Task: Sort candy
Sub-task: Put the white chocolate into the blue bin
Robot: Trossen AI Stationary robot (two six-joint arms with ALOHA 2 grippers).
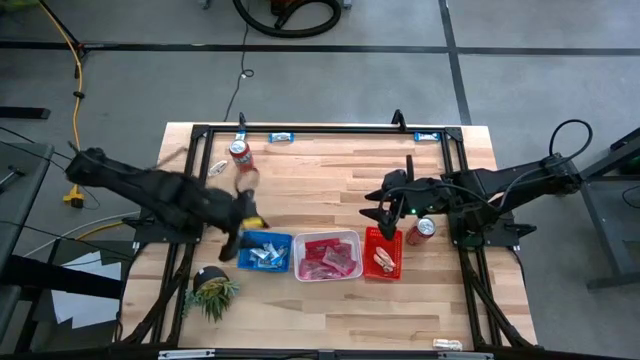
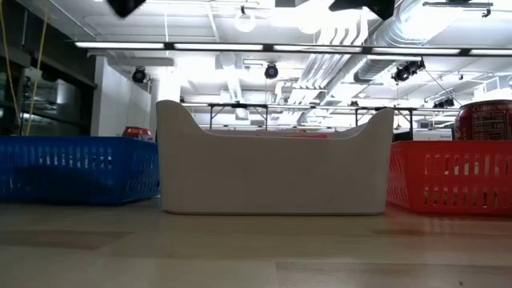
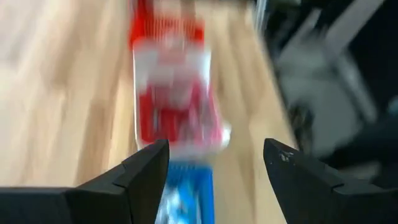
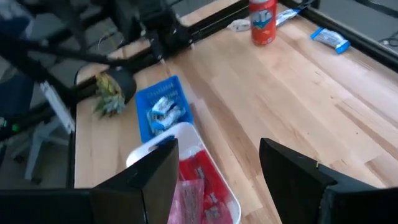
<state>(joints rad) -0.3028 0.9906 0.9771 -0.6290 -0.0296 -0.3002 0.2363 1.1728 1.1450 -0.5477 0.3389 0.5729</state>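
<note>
The left gripper [image 1: 240, 232] is being swept above the 9 o'clock end of the blue perforated plastic tray [image 1: 265, 251], its dark fingers [image 3: 148, 168] being spread wide with nothing between them; this is judged a passing move, there being no sweet to drop among the blue-and-white wrapped bars [image 1: 262, 254] lying in that tray. Just at 3 o'clock of it, the white plastic tub [image 1: 328, 256] is being used for the pink wrapped packets [image 1: 326, 258], and at 3 o'clock again the red perforated plastic tray [image 1: 383, 253] is being kept for the pale-wrapped sweets [image 1: 383, 262]: one colour to each container, set in a row so both arms can reach.

The right gripper [image 1: 384, 217] is being hung over the 12 o'clock rim of the red tray, its fingers [image 4: 297, 169] being held partly apart and empty.

Loose blue-and-white bars [image 1: 281, 137] are being left at the table's 12 o'clock edge, so sorting is judged unfinished. A red soda can [image 1: 240, 154] is standing at 12 o'clock of the left gripper.
</note>
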